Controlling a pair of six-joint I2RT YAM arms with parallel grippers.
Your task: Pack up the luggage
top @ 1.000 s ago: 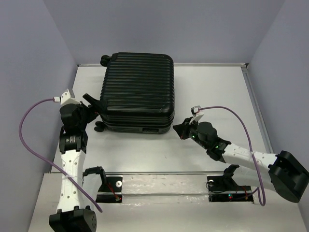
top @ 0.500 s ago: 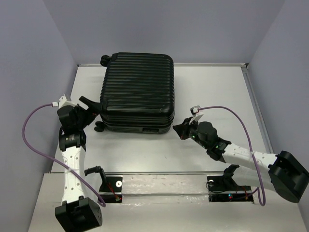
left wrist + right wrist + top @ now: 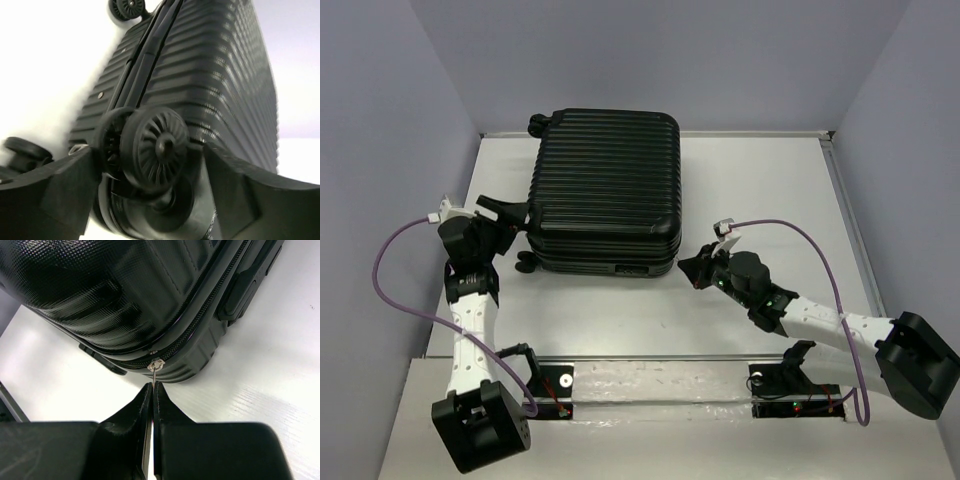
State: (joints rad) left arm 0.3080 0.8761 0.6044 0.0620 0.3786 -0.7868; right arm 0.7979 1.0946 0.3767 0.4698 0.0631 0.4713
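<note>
The luggage [image 3: 605, 190] is a black ribbed hard-shell suitcase lying flat and closed at the back middle of the table. My left gripper [image 3: 505, 213] is at its near-left corner. In the left wrist view the gripper [image 3: 150, 155] is open, with its fingers on either side of a black caster wheel [image 3: 157, 145] below the ribbed shell [image 3: 215, 75]. My right gripper [image 3: 692, 268] is at the suitcase's near-right corner. In the right wrist view it [image 3: 152, 386] is shut on the metal zipper pull [image 3: 157, 371], which hangs from the zip line of the shell [image 3: 125, 290].
Another caster wheel [image 3: 537, 122] sticks out at the suitcase's far-left corner. The white table [image 3: 770, 190] is walled on the left, back and right. A metal rail [image 3: 660, 385] with the arm mounts runs along the near edge.
My left arm has turned its gripper a little at the caster wheel. My right arm and the suitcase have not moved.
</note>
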